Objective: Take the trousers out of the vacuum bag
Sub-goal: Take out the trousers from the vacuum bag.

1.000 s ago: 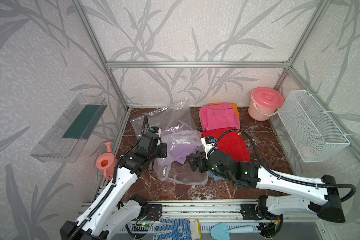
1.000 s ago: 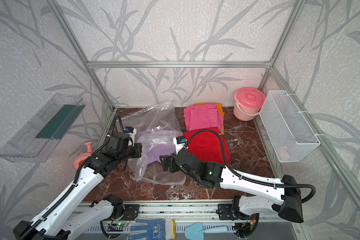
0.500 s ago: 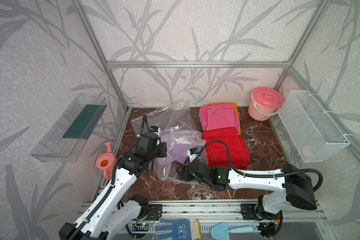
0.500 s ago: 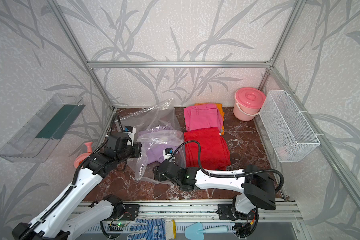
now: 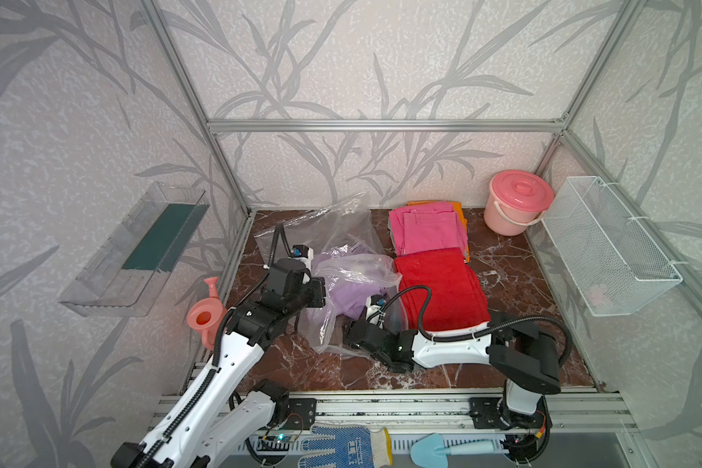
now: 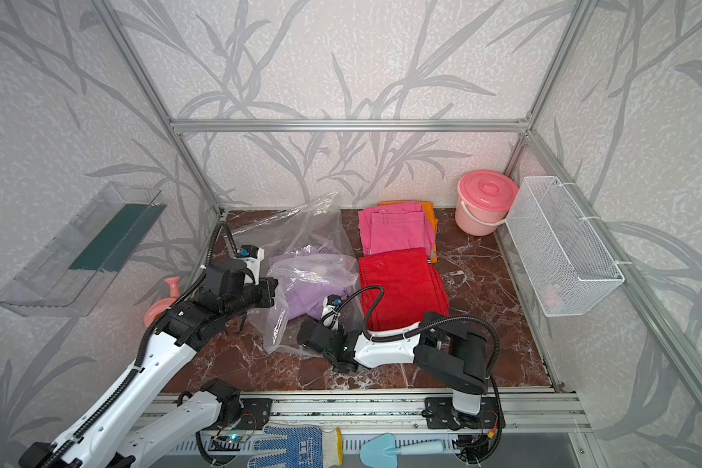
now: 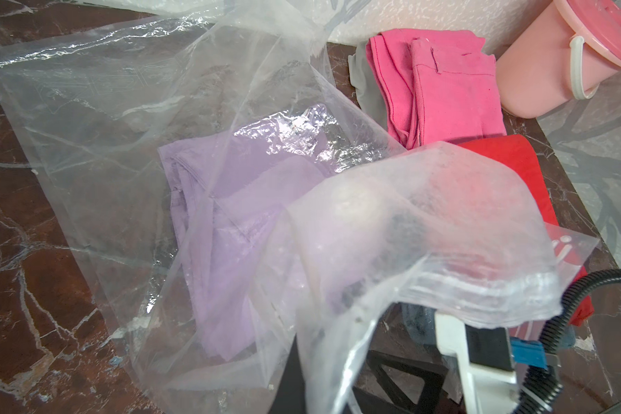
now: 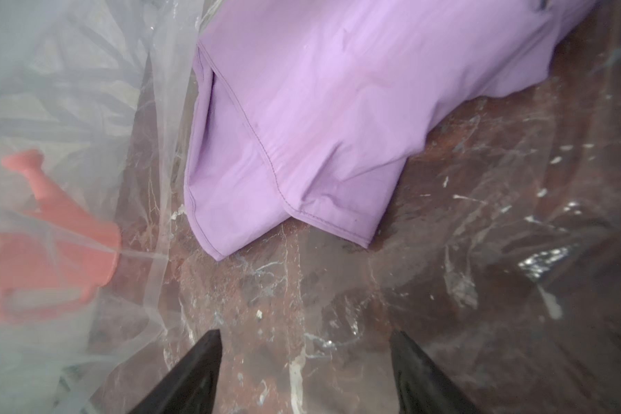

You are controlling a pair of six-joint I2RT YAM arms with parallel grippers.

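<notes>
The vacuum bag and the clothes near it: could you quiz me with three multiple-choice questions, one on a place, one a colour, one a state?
1. Where are the lilac trousers?
A. inside the vacuum bag
B. in the bucket
C. in the wire basket
2. What colour are the trousers beside the bag?
A. green
B. red
C. black
3. The right claw is:
A. shut on cloth
B. shut on the bag
C. open, empty
Answers: A, lilac cloth shows through the clear plastic; B, the red trousers lie beside it; C, its fingers stand apart, gripping nothing.
</notes>
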